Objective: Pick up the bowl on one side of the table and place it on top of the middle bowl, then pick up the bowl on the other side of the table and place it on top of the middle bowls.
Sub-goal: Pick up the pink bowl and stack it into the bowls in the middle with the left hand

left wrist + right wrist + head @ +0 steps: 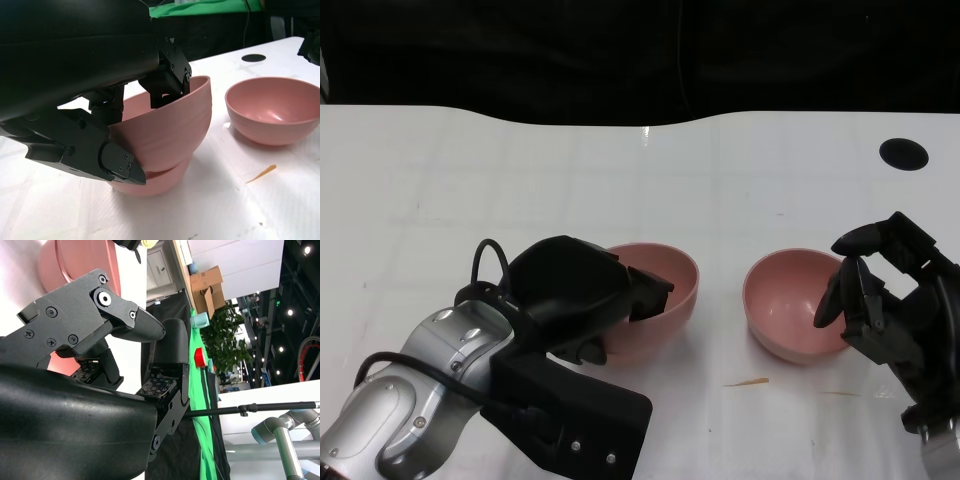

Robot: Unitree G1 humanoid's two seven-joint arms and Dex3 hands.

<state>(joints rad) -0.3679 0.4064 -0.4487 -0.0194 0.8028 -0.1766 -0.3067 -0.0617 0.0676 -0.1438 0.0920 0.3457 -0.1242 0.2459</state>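
Note:
My left hand point(570, 300) grips a pink bowl point(675, 285) by its near rim. In the left wrist view this bowl point(170, 125) sits tilted inside a second pink bowl point(155, 182), the middle one, which stands on the table. A third pink bowl point(790, 305) rests upright on the table to the right, also seen as the lone bowl point(275, 110). My right hand point(890, 310) is well above that bowl's right rim with its fingers nearly closed, one reaching over the rim. The right wrist view shows the nearly closed fingers point(100, 315) and a part of a pink bowl point(75, 262).
The white table point(520, 180) ends at a dark backdrop at the far side. A round black hole point(903, 153) lies at the far right. A thin orange sliver point(747, 381) lies on the table between the bowls, near the front.

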